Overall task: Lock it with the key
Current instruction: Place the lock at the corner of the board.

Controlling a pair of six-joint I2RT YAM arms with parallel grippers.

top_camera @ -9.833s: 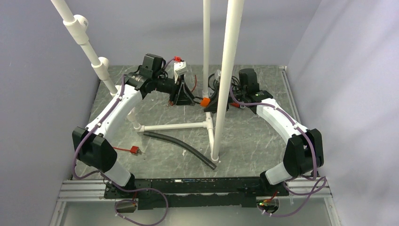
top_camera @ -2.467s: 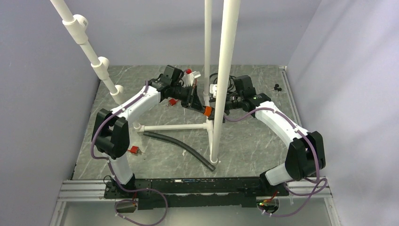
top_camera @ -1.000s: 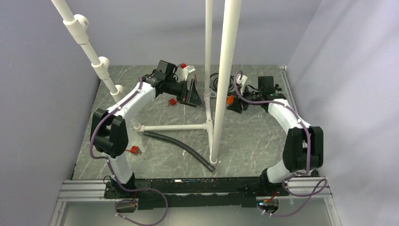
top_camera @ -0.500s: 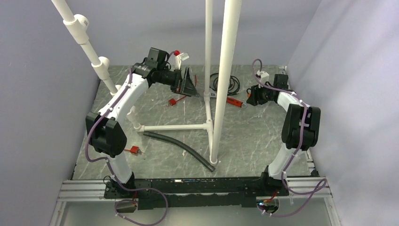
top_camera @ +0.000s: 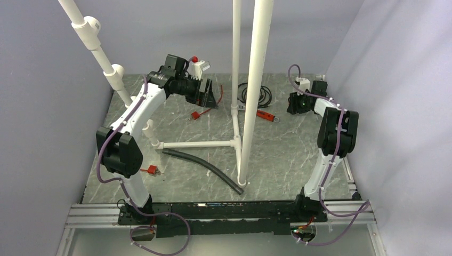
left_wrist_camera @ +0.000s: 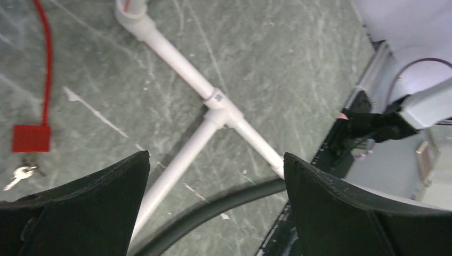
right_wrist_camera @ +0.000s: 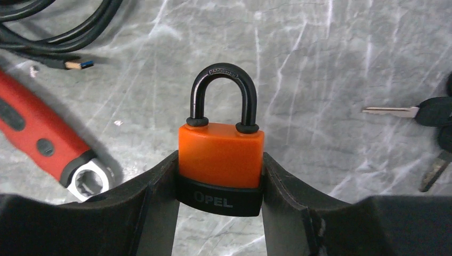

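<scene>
My right gripper [right_wrist_camera: 219, 160] is shut on an orange padlock [right_wrist_camera: 221, 149] with a black base, held by its sides above the table. Its black shackle [right_wrist_camera: 224, 80] is closed and points away from me. Black-headed keys [right_wrist_camera: 426, 114] lie on the table to the padlock's right. A small silver key [left_wrist_camera: 18, 173] on a red tag [left_wrist_camera: 31, 137] lies at the left of the left wrist view. My left gripper [left_wrist_camera: 216, 157] is open and empty, above the white pipe frame [left_wrist_camera: 213, 101]. In the top view, it [top_camera: 210, 97] hovers at the rear left and the right gripper [top_camera: 295, 103] at the far right.
A red wrench [right_wrist_camera: 48, 144] and a coiled black cable [right_wrist_camera: 58, 26] lie left of the padlock. A tall white pole [top_camera: 255, 90] stands mid-table on the pipe frame [top_camera: 197, 143]. A black hose [top_camera: 205, 166] lies in front. Another angled white pipe [top_camera: 101, 56] stands at the left.
My right arm has swung out to the far right edge with the padlock still in its grip. My left arm has pulled back toward the rear left with its jaws fully open.
</scene>
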